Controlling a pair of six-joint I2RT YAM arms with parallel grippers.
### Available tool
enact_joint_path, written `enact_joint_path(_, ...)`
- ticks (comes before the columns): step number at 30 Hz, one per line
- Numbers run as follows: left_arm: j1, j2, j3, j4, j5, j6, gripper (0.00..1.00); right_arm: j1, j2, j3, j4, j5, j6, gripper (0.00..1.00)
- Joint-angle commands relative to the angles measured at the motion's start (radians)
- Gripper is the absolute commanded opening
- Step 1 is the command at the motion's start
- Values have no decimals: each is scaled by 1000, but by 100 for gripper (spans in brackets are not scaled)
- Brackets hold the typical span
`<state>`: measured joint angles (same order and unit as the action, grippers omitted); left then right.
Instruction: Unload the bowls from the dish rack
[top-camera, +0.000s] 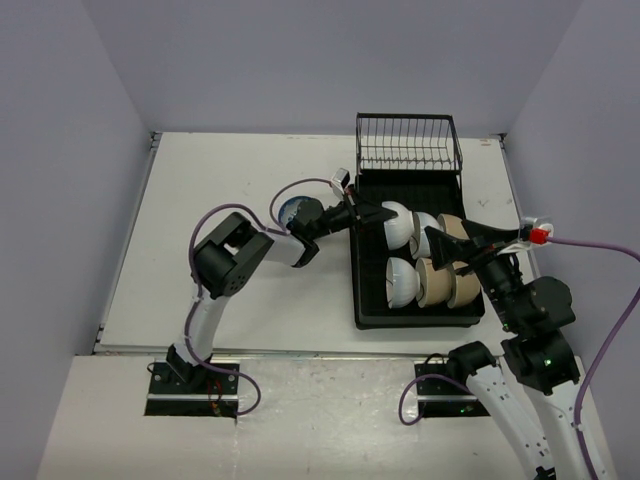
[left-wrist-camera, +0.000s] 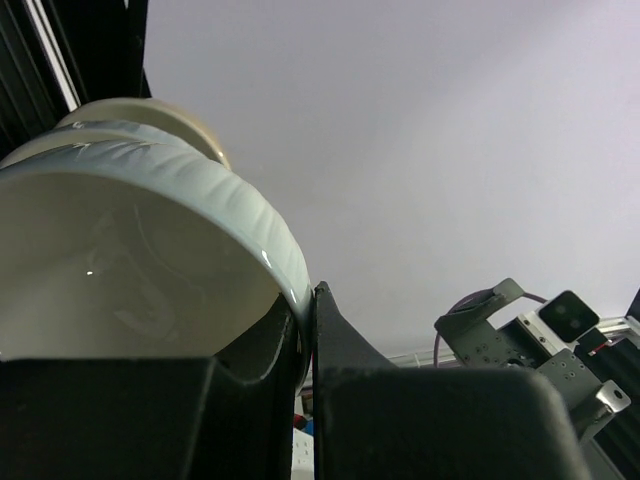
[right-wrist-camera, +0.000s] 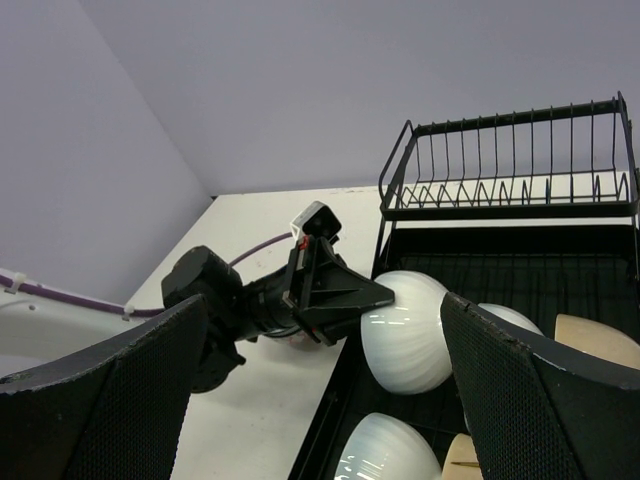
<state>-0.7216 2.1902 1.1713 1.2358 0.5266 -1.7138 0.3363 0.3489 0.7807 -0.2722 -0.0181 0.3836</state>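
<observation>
Bowls (top-camera: 400, 282): six in dish rack (top-camera: 420, 318), one on table (top-camera: 230, 170)

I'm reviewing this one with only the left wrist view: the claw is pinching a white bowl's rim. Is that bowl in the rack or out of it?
Observer: In the rack. The left claw holds the white bowl at the left end of the back row.
Operator: Where is the other arm?
Observer: The right claw hangs open over the tan bowls on the rack's right side, holding nothing.
Operator: Is anything unloaded?
Observer: One blue bowl is on the table, beside the left arm.
</observation>
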Motion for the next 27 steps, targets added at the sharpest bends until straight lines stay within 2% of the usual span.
enact_joint_path(1, 14, -93, 1, 559, -11, -6, 0, 0, 13, -1, 21, -9, -15, 99)
enact_joint_path(11, 21, -139, -22, 556, -4, 6, 0, 0, 13, -1, 21, -11, -15, 99)
enact_joint_path(14, 31, -206, -51, 509, 21, 61, 0, 0, 16, -1, 22, -11, -15, 99)
enact_joint_path(16, 37, -259, -68, 418, 38, 143, 0, 0, 16, -1, 22, -11, -15, 99)
enact_joint_path(19, 45, -374, -107, 253, 47, 287, 0, 0, 16, 0, 22, -11, -14, 99)
enact_joint_path(22, 48, -531, -104, 1, 30, 469, 0, 0, 18, 0, 24, -11, -15, 99)
enact_joint_path(23, 48, -573, -95, -206, -14, 603, 0, 0, 21, 0, 24, -10, -15, 99)
enact_joint_path(25, 45, -688, -38, -480, -120, 760, 0, -2, 22, 2, 24, -8, -15, 99)
enact_joint_path(26, 44, -725, -21, -718, -198, 881, 0, 0, 24, 2, 24, -8, -15, 99)
enact_joint_path(27, 44, -754, -1, -804, -320, 925, 0, 0, 27, 2, 25, -11, -15, 99)
